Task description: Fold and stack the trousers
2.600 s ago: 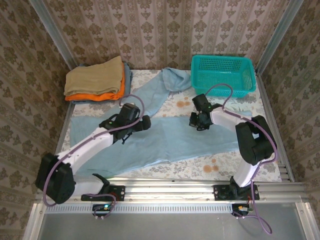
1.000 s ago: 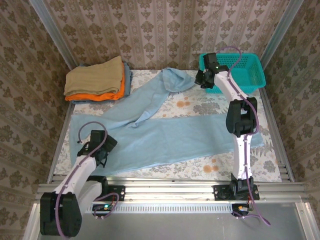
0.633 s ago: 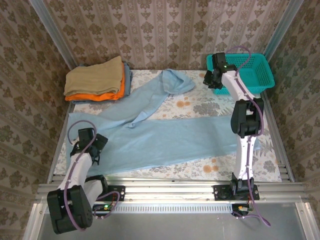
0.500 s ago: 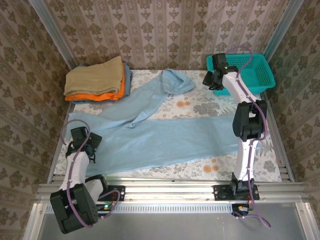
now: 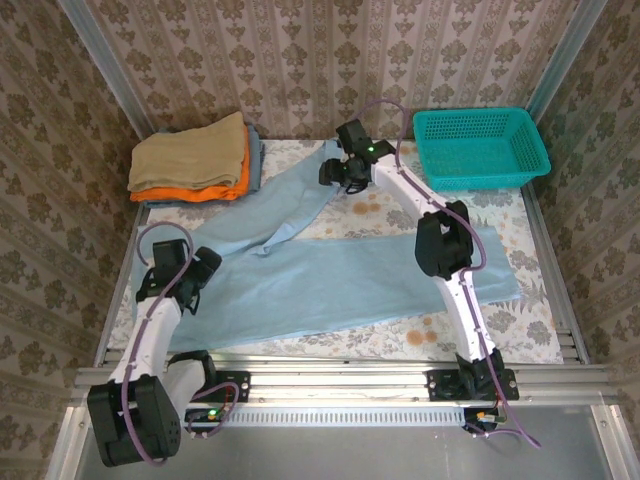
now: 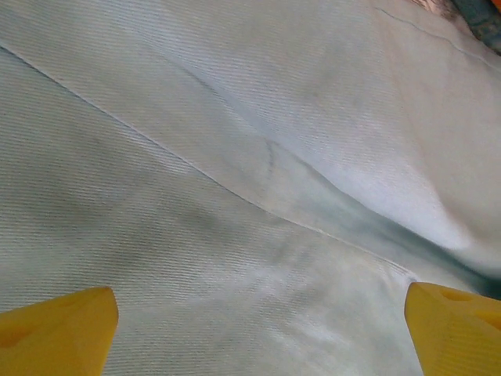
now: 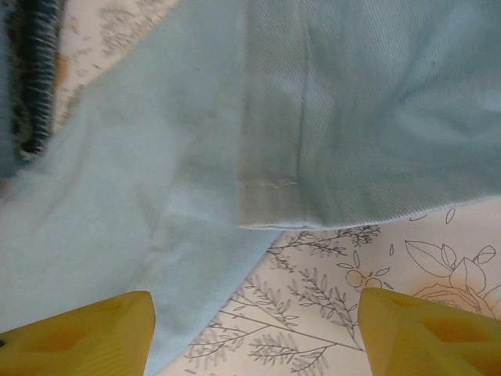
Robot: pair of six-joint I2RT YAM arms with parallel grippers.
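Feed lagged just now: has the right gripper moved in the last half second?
Yes. The right gripper has swung left, away from the teal basket, and now hangs over the trousers at the far leg end.

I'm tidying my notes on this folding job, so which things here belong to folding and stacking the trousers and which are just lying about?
Part of the job: the trousers, spread out; the left tool, open over them; the right tool, open over a leg hem.
Just lying about: the teal basket; the tan folded garment; the orange folded garment under it.
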